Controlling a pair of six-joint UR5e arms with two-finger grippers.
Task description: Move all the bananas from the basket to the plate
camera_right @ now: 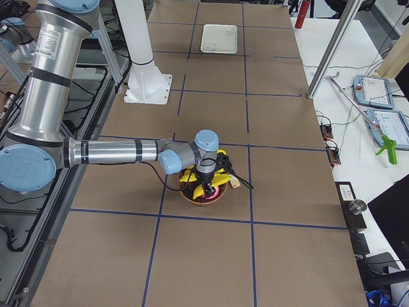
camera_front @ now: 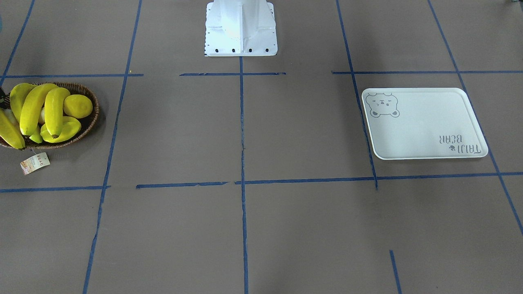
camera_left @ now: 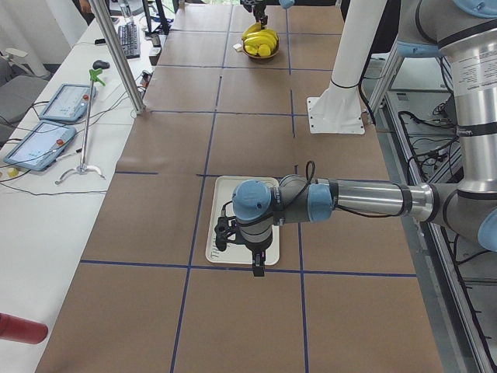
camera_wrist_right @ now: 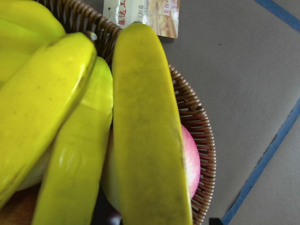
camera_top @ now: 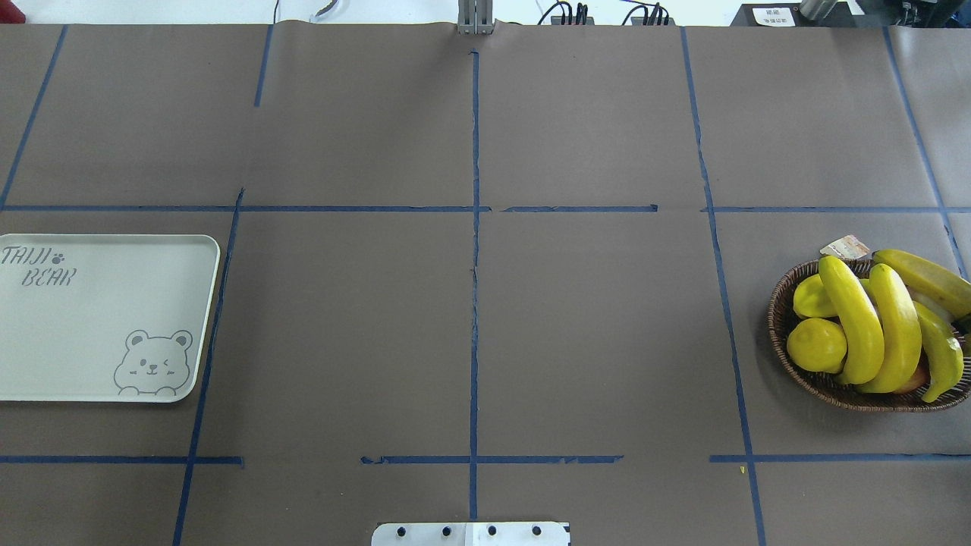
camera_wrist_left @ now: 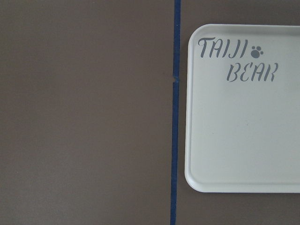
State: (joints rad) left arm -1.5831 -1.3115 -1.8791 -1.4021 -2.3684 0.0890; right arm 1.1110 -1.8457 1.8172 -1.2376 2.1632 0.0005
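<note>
Plate with grey corner lettering "TAIJI BEAR"

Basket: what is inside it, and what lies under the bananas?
Four bananas lie on top, beside a lemon and a star fruit. A pink fruit peeks out beneath them; anything deeper is covered.

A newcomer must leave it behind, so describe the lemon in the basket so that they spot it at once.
At the brown table's right end in the overhead view sits a dark wicker basket. The lemon lies at its lower-left rim in that view, on the side toward the table's middle. It is the round, plump one; the bananas beside it are long and curved.
</note>
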